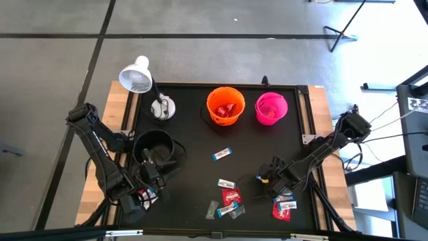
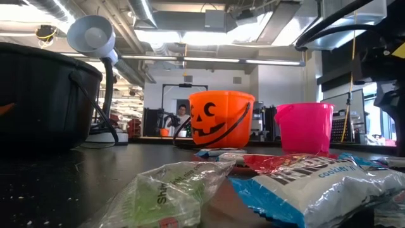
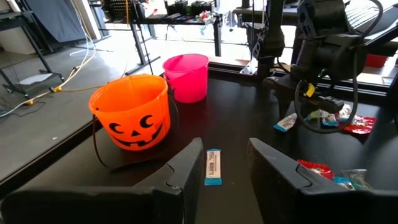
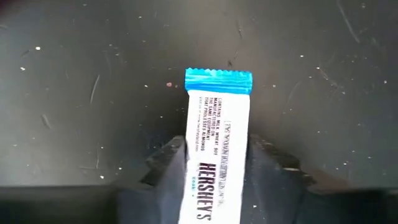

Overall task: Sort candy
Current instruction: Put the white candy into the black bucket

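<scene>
My right gripper point(image 1: 269, 179) stands over the table's near right, pointing down, shut on a blue-and-white candy point(image 4: 217, 140) that lies flat on the black table top. My left gripper point(image 3: 227, 171) hangs open with nothing between its fingers, beside the black bucket point(image 1: 155, 148) at the near left. Past its fingers another blue-and-white candy point(image 3: 212, 167) lies on the table. More candy, red point(image 1: 231, 195) and blue-and-white point(image 1: 226, 183), lies scattered along the near edge. The orange bucket point(image 1: 225, 106), with red candy inside, and the pink bucket point(image 1: 271, 108) stand at the far side. My right gripper pinches the blue-and-white candy by its two long edges point(image 4: 191, 155) between its two fingers point(image 4: 171, 171), partway along its length. The fingers come from above, pointing down, and lie across the bar. The candy lies flat on the table, its crimped blue end point(image 4: 219, 81) sticking out beyond the fingers.
A white desk lamp point(image 1: 137, 75) stands at the far left corner, its base point(image 1: 162, 107) beside the black bucket. Close to the right gripper lie more candies point(image 1: 284, 209). The low view shows crumpled wrappers point(image 2: 190, 183) close to the near edge. The table middle point(image 1: 194, 134) has a blue-and-white candy on it.
</scene>
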Controlling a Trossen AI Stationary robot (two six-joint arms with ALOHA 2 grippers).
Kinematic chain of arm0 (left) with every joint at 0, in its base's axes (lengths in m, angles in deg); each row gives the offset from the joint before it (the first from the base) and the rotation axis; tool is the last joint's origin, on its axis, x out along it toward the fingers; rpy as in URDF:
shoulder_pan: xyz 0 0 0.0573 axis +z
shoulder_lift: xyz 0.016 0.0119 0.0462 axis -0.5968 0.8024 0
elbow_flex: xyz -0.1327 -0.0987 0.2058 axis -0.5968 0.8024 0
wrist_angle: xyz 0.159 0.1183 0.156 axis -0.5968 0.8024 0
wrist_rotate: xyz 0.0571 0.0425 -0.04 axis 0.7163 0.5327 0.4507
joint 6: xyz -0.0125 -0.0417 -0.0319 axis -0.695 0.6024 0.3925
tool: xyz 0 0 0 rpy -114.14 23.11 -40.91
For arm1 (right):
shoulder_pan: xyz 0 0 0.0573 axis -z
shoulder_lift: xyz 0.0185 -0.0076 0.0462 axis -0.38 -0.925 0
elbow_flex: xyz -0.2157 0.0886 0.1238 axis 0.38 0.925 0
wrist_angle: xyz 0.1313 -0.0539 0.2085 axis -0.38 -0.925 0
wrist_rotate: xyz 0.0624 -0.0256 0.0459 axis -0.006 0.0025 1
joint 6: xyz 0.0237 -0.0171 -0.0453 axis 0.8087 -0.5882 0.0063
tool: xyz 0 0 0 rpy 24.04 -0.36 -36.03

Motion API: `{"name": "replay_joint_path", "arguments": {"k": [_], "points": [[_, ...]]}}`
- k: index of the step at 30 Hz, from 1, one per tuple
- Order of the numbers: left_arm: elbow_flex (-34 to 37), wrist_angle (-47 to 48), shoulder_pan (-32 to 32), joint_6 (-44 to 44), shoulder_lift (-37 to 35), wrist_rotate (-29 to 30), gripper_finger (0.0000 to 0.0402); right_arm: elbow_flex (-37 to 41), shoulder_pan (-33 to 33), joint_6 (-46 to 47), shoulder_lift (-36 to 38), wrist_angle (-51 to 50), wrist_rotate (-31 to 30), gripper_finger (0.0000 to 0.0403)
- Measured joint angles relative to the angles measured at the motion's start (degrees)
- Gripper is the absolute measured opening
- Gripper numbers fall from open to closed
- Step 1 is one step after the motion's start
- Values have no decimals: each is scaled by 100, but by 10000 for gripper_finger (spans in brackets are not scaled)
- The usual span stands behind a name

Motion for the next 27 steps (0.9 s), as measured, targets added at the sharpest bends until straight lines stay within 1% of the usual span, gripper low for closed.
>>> {"name": "replay_joint_path", "arguments": {"k": [5, 9, 12, 16, 19, 23, 27], "points": [[0, -11, 0, 0, -2, 0, 118, -121, 0, -188, -12, -21, 3, 109], [0, -15, 0, 0, -2, 0, 118, -228, 0, -317, -12, -18, -11, 80], [0, -15, 0, 1, -2, 1, 118, -343, 0, -345, -11, -114, -9, 77], [0, -15, 2, 2, -1, 2, 118, -522, 0, -476, -3, -173, -23, 85], [0, -19, 2, 2, 0, 11, 118, -721, 0, -616, -1, -312, -130, 85], [0, -49, 36, 2, 0, 16, 118, -1075, 0, -828, 3, -522, -422, 84], [0, -121, 129, 2, -2, 17, 118, -1493, 0, -1139, 6, -656, -879, 85]]}}
